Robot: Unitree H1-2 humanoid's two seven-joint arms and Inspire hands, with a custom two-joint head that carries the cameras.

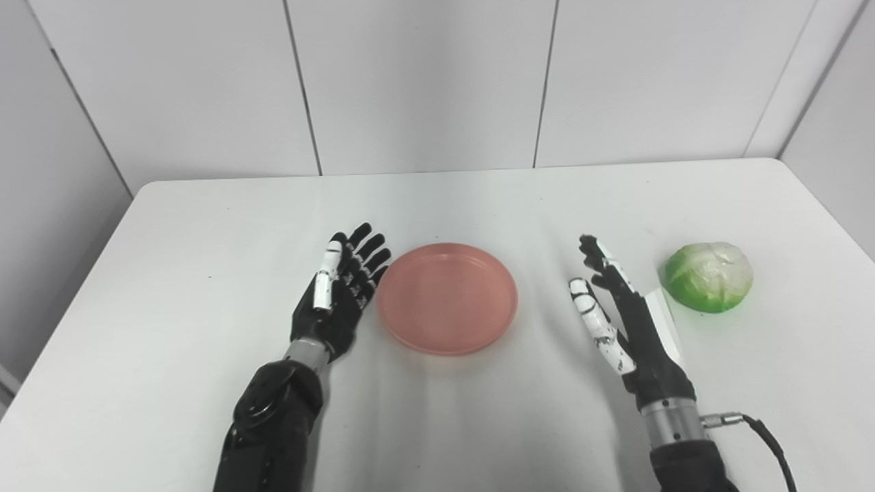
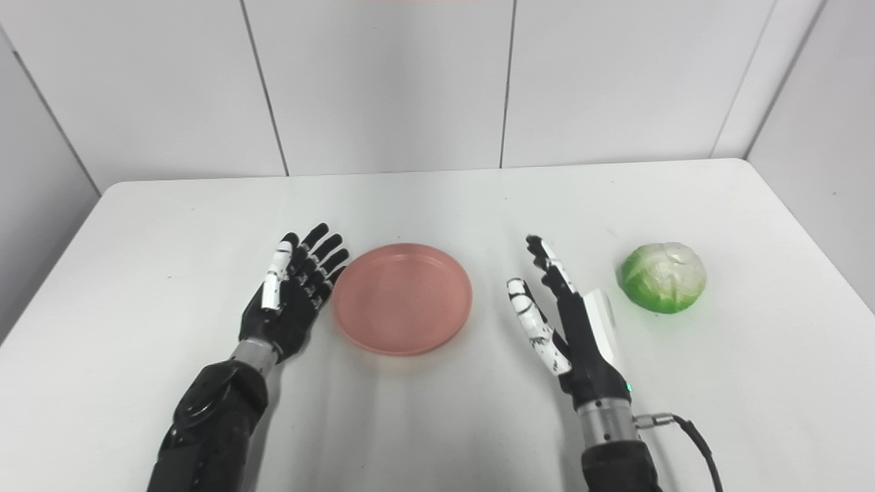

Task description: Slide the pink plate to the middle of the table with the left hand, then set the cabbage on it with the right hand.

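The pink plate [image 1: 446,298] lies empty near the middle of the white table [image 1: 205,225]. My left hand [image 1: 342,290] is open, fingers straight, right beside the plate's left rim; I cannot tell if it touches. The green cabbage [image 1: 709,277] sits on the table at the right. My right hand [image 1: 615,314] is open and empty, standing on edge between the plate and the cabbage, a short gap left of the cabbage. The same scene shows in the right eye view, with the plate [image 2: 402,298] and cabbage [image 2: 664,277].
White wall panels [image 1: 424,82] stand behind the table's far edge. A cable [image 1: 765,437] runs from my right wrist. The table's right edge lies not far beyond the cabbage.
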